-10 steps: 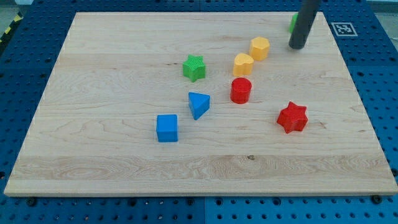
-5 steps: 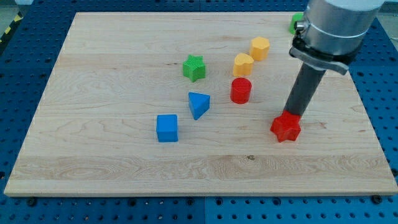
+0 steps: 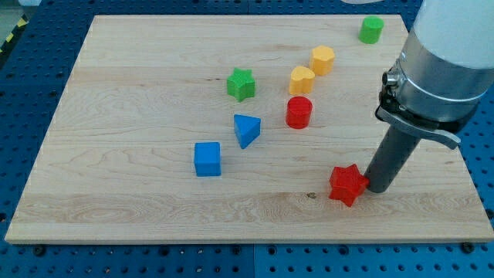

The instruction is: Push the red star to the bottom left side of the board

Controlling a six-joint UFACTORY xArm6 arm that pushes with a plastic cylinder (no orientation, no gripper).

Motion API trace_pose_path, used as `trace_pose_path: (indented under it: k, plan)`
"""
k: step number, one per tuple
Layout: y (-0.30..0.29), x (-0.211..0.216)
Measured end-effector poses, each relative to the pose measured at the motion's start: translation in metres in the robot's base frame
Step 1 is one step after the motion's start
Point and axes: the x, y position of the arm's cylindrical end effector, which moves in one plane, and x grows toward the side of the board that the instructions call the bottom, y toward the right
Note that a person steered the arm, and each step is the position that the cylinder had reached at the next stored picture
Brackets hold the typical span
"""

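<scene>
The red star (image 3: 346, 184) lies on the wooden board (image 3: 139, 93) at the lower right, near the view's bottom edge. My tip (image 3: 377, 188) stands right against the star's right side, touching it. The dark rod rises from there to the grey arm body at the view's right.
A red cylinder (image 3: 299, 112) sits near the middle. Two yellow blocks (image 3: 302, 79) (image 3: 323, 59) lie above it. A green star (image 3: 241, 83), a blue triangle (image 3: 246, 130) and a blue cube (image 3: 207, 159) lie to the left. A green cylinder (image 3: 371, 29) is at the top right.
My tip came down from the top right to the red star and pushed it down and left. The other blocks have not moved.
</scene>
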Motion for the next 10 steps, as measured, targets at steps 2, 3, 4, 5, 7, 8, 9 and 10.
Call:
trace_pose_path:
  k: [2, 3, 4, 5, 7, 8, 9, 10]
  plan:
    - [-0.045, 0.002]
    - [-0.067, 0.020]
    - [-0.085, 0.034]
    - [-0.097, 0.034]
    - [-0.137, 0.034]
    - [-0.167, 0.034]
    - [-0.209, 0.034]
    - [-0.257, 0.034]
